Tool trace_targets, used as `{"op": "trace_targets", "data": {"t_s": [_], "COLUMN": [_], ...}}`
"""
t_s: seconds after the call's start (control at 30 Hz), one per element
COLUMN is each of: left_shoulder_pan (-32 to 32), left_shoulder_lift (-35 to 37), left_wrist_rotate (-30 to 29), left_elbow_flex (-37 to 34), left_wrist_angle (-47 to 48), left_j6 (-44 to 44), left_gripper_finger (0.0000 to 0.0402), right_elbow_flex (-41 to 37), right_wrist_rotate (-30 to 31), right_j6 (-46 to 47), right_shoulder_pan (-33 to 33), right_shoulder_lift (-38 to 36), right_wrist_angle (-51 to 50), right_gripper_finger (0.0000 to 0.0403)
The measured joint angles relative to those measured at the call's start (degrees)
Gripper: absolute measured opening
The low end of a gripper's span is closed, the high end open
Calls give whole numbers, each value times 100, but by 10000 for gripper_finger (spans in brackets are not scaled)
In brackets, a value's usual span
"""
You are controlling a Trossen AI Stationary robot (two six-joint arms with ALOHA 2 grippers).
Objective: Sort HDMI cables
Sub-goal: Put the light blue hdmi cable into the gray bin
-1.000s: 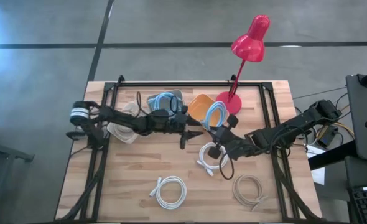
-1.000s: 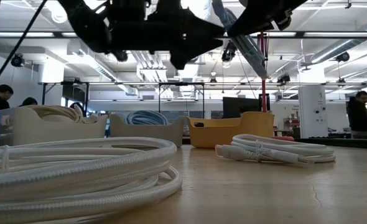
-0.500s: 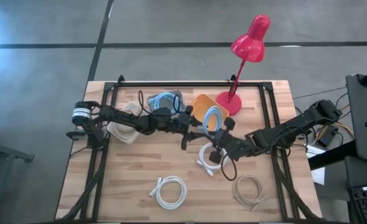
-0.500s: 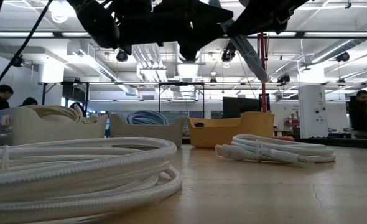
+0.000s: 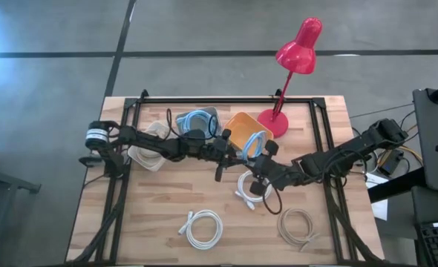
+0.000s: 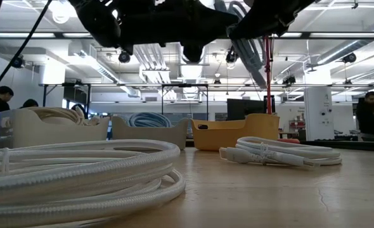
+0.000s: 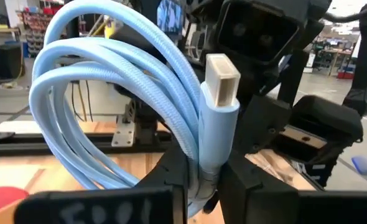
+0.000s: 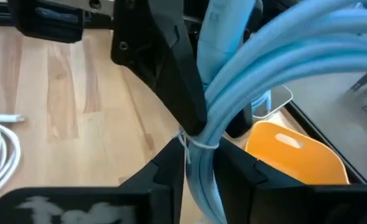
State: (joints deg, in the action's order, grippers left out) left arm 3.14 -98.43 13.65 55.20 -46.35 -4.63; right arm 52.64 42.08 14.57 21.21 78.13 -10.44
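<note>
A light blue HDMI cable coil (image 5: 255, 139) hangs in the air beside the orange bin (image 5: 236, 126), between my two grippers. My left gripper (image 5: 243, 152) reaches it from the left and is shut on it. My right gripper (image 5: 260, 158) reaches it from the right and is also shut on it. Two white coils (image 5: 250, 185) (image 5: 204, 228) and a tan coil (image 5: 297, 225) lie flat on the table. Another blue coil lies in the grey bin (image 5: 197, 120), and tan cable lies in the white bin (image 5: 148, 144). My left gripper pinches the coil's bundled strands (image 7: 199, 171) between its two fingers, right beside the plug (image 7: 222, 78), which sticks out past the fingertips. The fingers come in about level from the table's left. The coil stands on edge, clear of the table. My right gripper has the same bundle between its two fingers at the white tie (image 8: 196, 144), close to the left gripper's finger (image 8: 171, 74). It comes from the table's right. The strands run out past the fingers, above the orange bin (image 8: 292, 155).
A red desk lamp (image 5: 289, 67) stands at the far edge beside the orange bin. The three bins sit in a row along the far side. In the low view a white coil (image 6: 79, 171) lies close in front, and another white coil (image 6: 282, 152) lies farther back.
My left gripper has stayed close to the blue coil and has shut on its strands. My right gripper has kept the coil in the air beside the orange bin, shifting it slightly.
</note>
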Motion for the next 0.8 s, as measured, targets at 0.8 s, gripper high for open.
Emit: {"op": "trace_targets", "data": {"t_s": [0.8], "left_shoulder_pan": [1407], "left_shoulder_lift": [2522], "left_wrist_rotate": [-124], "left_elbow_flex": [-24], "left_wrist_angle": [5206], "left_j6": [111], "left_gripper_finger": [57], "right_elbow_flex": [-333], "right_wrist_rotate": [-27], "right_j6": [798], "right_shoulder_pan": [26], "right_shoulder_lift": [-2], "right_wrist_angle": [-266], "right_gripper_finger": [153]}}
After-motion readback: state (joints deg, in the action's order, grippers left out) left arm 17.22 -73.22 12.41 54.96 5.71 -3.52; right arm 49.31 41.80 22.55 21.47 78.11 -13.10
